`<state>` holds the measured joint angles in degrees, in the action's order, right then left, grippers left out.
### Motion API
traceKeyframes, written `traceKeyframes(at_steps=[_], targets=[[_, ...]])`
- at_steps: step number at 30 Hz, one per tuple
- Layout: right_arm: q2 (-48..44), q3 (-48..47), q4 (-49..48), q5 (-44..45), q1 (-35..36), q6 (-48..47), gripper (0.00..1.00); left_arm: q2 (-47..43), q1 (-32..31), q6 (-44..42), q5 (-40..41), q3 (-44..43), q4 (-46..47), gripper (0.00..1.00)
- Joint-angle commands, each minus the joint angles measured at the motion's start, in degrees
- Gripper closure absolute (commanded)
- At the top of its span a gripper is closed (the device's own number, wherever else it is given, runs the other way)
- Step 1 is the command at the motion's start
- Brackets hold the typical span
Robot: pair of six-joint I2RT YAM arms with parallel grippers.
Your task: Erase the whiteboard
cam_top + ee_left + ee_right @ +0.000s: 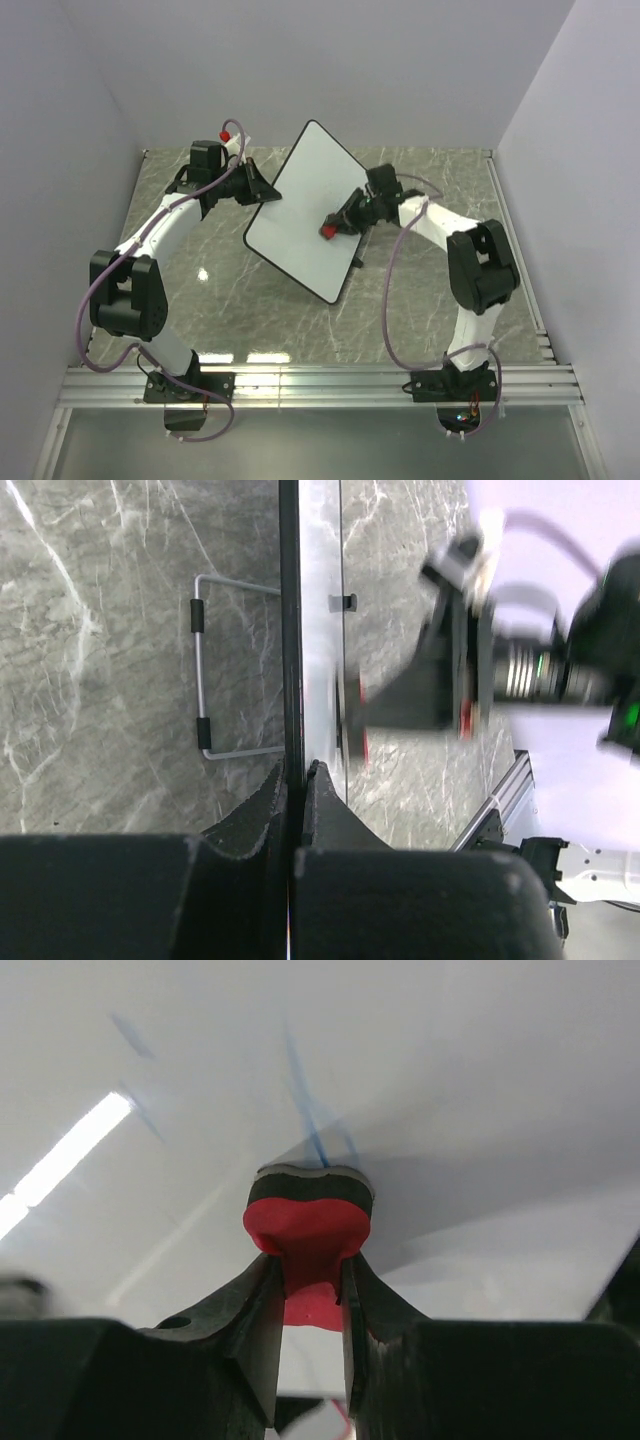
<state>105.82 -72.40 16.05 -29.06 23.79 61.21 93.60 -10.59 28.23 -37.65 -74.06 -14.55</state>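
Note:
The whiteboard [300,215] is a large white board with a thin black rim, held tilted above the table. My left gripper [262,190] is shut on its left edge; in the left wrist view the board's edge [292,630] runs straight up from between the fingers [270,795]. My right gripper [338,224] is shut on a small red eraser [327,231] with a black pad. That eraser [310,1222] presses against the whiteboard [450,1080], right below faint blue marker lines [305,1110].
The table [420,300] is grey marble with a metal rail along its near edge. A bent wire stand [203,670] is attached to the back of the board. White walls close in on the left, back and right.

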Motion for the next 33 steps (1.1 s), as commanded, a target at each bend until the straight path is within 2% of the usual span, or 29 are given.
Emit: traceKeyframes(at_steps=[1,6,10,14,18,21,28,33], targets=[[7.97,-13.14,2.73,7.43,-4.36,-2.23,1.0,0.44,-2.42,-6.69,0.21,1.02,-4.7,1.0],[15.98,-30.21,7.67,9.37,-9.99,-3.82,1.0,-1.05,-2.51,-6.78,0.91,2.6,-4.53,1.0],[19.25,-34.57,11.19,9.64,-10.61,-4.61,1.0,-1.23,-2.51,-6.87,1.17,3.22,-4.35,1.0],[14.69,-24.04,6.54,8.85,-8.07,-3.82,1.0,-1.05,-2.51,-7.22,1.44,2.44,-4.79,1.0],[6.62,-9.56,1.45,7.97,-2.62,-2.76,1.0,0.0,-2.51,-7.31,1.44,1.64,-4.88,1.0],[2.13,-3.3,-0.85,7.97,2.21,-1.71,1.0,0.7,-2.51,-7.22,1.26,1.38,-4.7,1.0],[-6.85,6.04,-2.08,7.79,10.3,0.84,1.0,1.76,-2.51,-7.13,0.91,0.94,-4.09,1.0],[-8.0,9.56,-2.17,8.67,8.03,0.93,1.0,2.11,-2.51,-7.13,0.56,0.76,-4.0,1.0]])
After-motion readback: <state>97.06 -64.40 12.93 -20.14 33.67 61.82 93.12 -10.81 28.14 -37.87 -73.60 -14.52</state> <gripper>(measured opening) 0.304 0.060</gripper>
